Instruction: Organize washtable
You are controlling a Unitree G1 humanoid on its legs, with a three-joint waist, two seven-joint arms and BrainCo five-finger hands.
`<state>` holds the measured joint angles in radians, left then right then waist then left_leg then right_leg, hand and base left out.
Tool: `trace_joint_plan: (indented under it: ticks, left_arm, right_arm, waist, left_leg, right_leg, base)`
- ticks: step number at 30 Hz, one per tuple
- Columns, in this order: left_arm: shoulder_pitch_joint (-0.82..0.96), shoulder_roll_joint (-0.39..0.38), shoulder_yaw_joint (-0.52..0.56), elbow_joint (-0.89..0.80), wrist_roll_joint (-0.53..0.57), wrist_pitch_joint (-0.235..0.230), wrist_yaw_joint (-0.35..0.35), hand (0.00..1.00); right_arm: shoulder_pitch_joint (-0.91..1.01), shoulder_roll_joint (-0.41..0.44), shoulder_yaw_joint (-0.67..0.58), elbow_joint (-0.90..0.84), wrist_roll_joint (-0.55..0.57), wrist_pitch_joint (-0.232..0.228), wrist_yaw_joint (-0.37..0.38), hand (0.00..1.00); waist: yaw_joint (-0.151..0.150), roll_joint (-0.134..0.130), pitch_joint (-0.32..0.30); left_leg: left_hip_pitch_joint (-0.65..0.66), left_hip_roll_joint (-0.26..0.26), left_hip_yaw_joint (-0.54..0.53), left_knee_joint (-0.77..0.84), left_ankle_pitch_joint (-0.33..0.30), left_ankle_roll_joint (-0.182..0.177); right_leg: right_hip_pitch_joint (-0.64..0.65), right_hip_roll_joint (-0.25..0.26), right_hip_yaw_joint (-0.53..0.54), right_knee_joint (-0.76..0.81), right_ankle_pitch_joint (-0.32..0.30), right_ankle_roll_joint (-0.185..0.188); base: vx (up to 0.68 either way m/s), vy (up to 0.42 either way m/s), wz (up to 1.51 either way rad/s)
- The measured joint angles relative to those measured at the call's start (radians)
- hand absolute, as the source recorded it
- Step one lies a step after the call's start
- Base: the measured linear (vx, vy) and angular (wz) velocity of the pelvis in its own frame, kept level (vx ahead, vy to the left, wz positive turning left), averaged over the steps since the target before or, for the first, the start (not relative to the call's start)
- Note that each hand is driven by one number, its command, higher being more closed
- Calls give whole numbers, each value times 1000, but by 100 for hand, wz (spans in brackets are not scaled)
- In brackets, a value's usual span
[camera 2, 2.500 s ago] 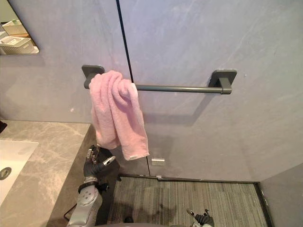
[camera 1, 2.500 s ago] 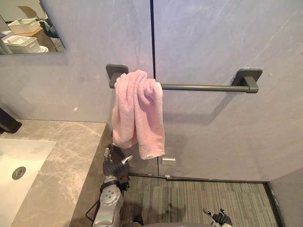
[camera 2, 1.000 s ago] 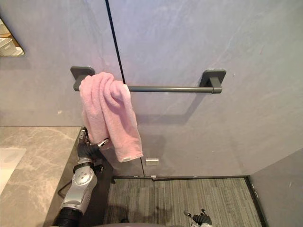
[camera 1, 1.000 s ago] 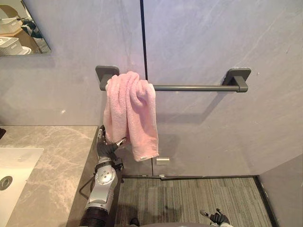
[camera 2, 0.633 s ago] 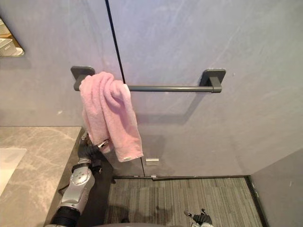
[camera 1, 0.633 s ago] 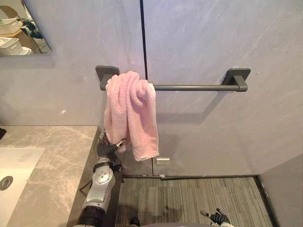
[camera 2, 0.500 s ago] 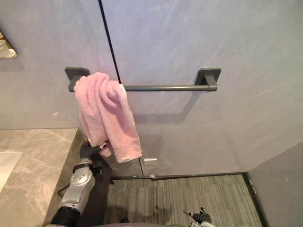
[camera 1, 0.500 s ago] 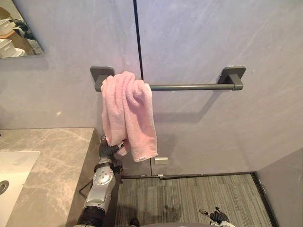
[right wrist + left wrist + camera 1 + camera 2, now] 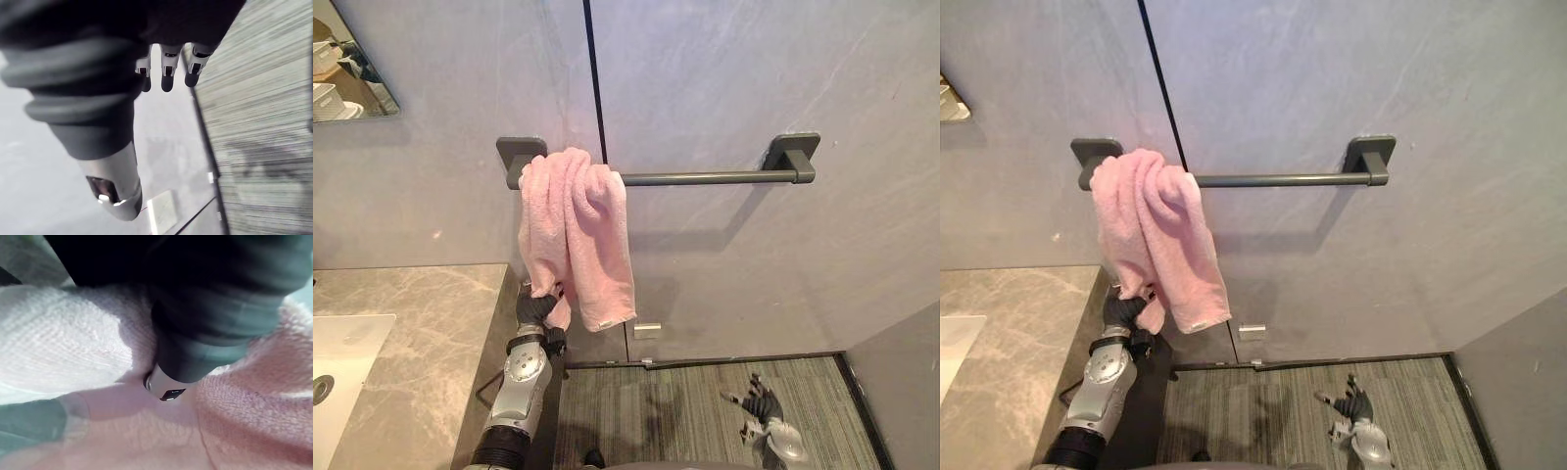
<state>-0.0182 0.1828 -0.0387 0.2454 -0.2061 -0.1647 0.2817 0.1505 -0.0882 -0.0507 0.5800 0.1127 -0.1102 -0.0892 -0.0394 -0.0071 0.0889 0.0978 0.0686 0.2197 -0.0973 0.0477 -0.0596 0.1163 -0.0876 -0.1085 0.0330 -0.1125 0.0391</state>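
**A:** Where does the pink terry towel (image 9: 576, 230) hang?

**B:** It is bunched in thick folds over the left end of the dark grey metal towel bar (image 9: 705, 178), right beside the left bracket. The bar is fixed to the grey stone wall (image 9: 754, 88).

**A:** And the robot's left hand (image 9: 534, 307)?

**B:** It is raised to the towel's lower edge, just past the end of the grey marble bench (image 9: 421, 333), and it touches the cloth. In the left wrist view, pink cloth lies all round the hand's dark cover. The hand grips the towel.

**A:** The right hand (image 9: 760, 402)?

**B:** It is low over the grey striped carpet floor (image 9: 636, 421), well apart from the towel. It is released: its fingers (image 9: 167, 81) are straight and hold nothing.

**A:** What else is about?

**B:** A white sink (image 9: 342, 343) is set in the bench at the far left. Above it, a mirror corner (image 9: 352, 69) on the wall reflects white baskets. A small white rectangular plate (image 9: 647, 330) sits low on the wall, just below the towel's hanging corner.
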Motion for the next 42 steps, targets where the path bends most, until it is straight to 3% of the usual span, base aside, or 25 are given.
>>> trace_joint_plan:
  ticks: [9,17,26,30,42]
  left_arm:
    - [5,-4,-3,-69,0,-11,-20,100]
    - [25,-39,-80,-131,0,-20,-22,100]
    - [25,-65,-89,-159,-12,-21,-20,100]
    - [25,-91,-90,-159,-19,-22,-19,100]
    - [25,-131,-86,-159,-20,-22,-18,100]
  right_arm:
    - [6,1,92,-226,-29,-37,52,0]
    - [2,-17,252,-459,-33,-61,85,0]
    - [-20,-20,371,-605,41,-82,135,0]
    - [-36,-19,385,-606,41,-82,130,0]
    - [-89,-15,311,-606,-19,-82,4,0]
  waist:
    - [-1,1,2]
    - [-1,2,1]
    - [1,3,1]
    - [0,5,1]
    - [1,28,-10]
  left_leg:
    - [0,1,-1,1,0,1]
    - [-4,2,-17,1,1,1]
    - [-2,1,-37,1,2,3]
    - [-2,0,-48,1,5,6]
    - [-13,-1,-68,1,9,9]
  right_leg:
    - [-1,0,5,0,4,2]
    - [-14,0,24,16,7,7]
    - [-16,-1,21,34,7,8]
    - [-17,-1,12,35,7,8]
    - [-15,-1,-4,32,7,8]
  base:
    - [-5,-1,-1]
    - [-19,-7,-6]
    - [-42,-5,3]
    - [-41,-8,7]
    - [-5,-9,4]
